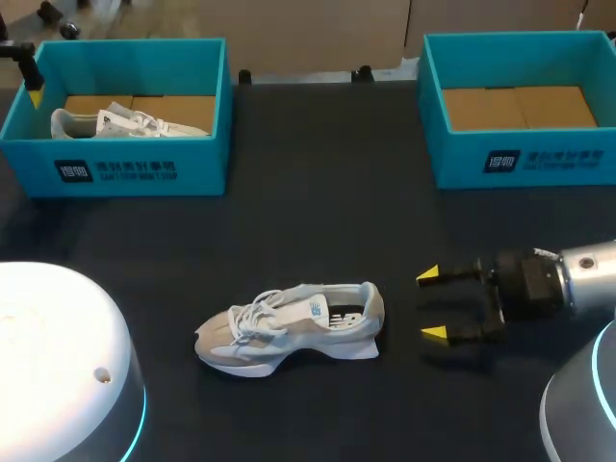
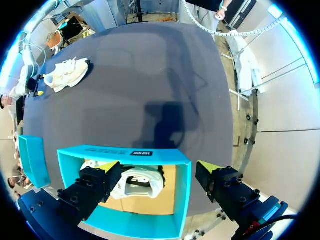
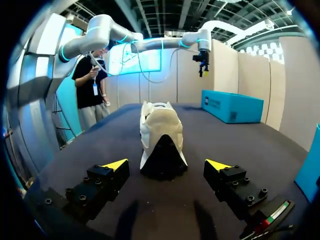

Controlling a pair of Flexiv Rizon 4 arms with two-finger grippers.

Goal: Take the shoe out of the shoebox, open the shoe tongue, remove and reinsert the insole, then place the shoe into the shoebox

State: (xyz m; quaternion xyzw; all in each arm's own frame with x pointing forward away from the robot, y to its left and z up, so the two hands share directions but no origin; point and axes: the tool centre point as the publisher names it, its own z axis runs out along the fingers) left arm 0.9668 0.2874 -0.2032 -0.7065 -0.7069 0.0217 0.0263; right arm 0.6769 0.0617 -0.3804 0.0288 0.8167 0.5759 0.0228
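A light grey and white shoe lies on its sole in the middle of the dark table, toe to the left. My right gripper is open just off its heel, level with it and not touching. In the right wrist view the heel of the shoe is straight ahead of the open right gripper. A second white shoe lies in the left teal shoebox. My left gripper hangs over that box's left end. In the left wrist view the left gripper is open above the boxed shoe.
An empty teal shoebox with a cardboard floor stands at the back right. White rounded arm bases sit at the front left and front right. Bare dark table lies between the boxes and around the shoe.
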